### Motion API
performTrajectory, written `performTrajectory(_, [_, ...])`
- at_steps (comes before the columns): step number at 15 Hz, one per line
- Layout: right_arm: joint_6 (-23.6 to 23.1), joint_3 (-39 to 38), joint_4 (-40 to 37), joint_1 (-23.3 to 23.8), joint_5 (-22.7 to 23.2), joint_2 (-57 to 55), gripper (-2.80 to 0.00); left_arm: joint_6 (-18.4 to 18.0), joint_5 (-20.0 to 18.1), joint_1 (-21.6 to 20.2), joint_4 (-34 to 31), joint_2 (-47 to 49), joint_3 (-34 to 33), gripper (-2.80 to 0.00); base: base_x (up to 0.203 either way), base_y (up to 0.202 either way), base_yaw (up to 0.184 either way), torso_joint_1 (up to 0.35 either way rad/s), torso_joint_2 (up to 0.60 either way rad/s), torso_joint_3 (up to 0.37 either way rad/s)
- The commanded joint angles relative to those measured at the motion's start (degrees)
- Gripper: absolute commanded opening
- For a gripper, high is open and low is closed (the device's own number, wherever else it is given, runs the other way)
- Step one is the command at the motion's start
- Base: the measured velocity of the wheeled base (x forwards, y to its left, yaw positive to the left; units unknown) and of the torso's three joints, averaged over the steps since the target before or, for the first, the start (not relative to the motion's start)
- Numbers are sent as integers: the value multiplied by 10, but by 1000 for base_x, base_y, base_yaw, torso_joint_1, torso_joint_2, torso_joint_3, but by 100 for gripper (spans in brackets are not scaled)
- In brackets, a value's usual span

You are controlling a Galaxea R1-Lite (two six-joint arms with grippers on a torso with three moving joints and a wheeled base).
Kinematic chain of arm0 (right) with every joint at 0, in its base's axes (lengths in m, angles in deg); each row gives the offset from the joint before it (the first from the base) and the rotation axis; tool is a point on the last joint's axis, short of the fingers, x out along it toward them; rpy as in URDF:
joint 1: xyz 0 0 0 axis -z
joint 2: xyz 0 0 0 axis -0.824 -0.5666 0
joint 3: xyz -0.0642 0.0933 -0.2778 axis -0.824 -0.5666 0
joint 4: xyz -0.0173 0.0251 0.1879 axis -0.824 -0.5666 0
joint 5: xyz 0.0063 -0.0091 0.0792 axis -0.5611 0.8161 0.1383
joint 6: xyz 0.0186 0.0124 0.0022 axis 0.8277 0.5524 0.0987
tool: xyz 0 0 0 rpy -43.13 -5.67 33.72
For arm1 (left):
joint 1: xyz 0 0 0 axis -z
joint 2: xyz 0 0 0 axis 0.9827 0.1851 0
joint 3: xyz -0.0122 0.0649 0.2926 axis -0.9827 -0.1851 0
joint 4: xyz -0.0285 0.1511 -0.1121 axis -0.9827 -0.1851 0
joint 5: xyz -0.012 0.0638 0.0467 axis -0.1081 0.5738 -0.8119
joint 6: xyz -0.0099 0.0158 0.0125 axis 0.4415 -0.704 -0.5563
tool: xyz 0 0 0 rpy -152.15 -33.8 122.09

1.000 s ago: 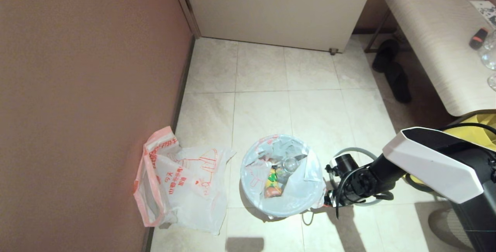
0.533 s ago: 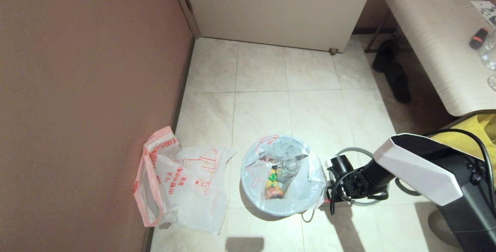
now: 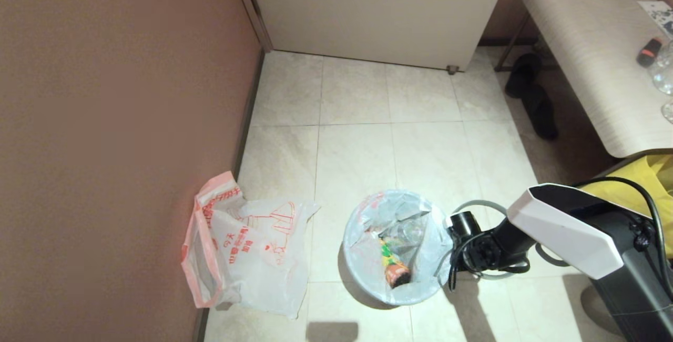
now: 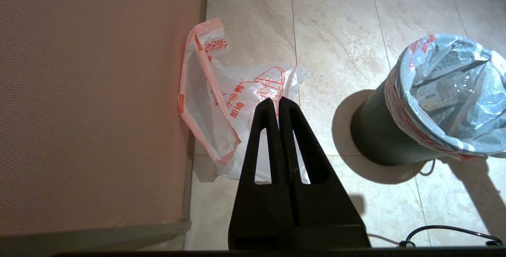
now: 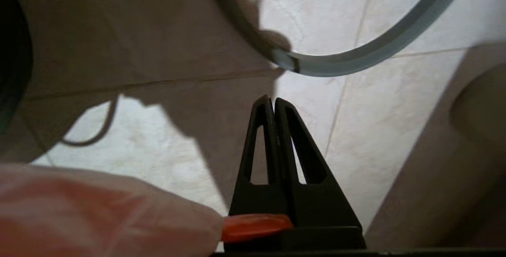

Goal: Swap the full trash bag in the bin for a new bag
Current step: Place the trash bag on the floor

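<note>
The new bag (image 3: 247,250) lies crumpled on the floor (image 3: 368,142) by the wall (image 3: 115,121), untouched. Above it hovers the left hand (image 4: 275,101), clenched and empty. Next comes the bin (image 3: 394,247), which has slid toward the right arm and tilted since a moment ago, the full trash bag (image 3: 402,237) still lining it with the wrapper shifted inside. At the bin's right edge the right hand (image 5: 273,101) is clenched on the pink-red handle of that bag. The grey ring (image 3: 481,208) lies on the floor, so pulling the bag out looks underway
</note>
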Motion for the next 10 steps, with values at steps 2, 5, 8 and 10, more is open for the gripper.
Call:
performTrajectory(2, [21, -21, 5, -5, -31, 26, -280, 0, 0, 0, 0, 1, 0, -280, 0, 0, 0, 0, 0, 0])
performTrajectory(5, [34, -77, 2, -18, -43, 155, -280, 0, 0, 0, 0, 1, 0, -280, 0, 0, 0, 0, 0, 0])
performTrajectory(8, [47, -137, -39, -60, -45, 289, -280, 0, 0, 0, 0, 1, 0, -280, 0, 0, 0, 0, 0, 0])
performTrajectory(10, [56, -162, -75, -87, -50, 367, -280, 1, 0, 0, 0, 1, 0, -280, 0, 0, 0, 0, 0, 0])
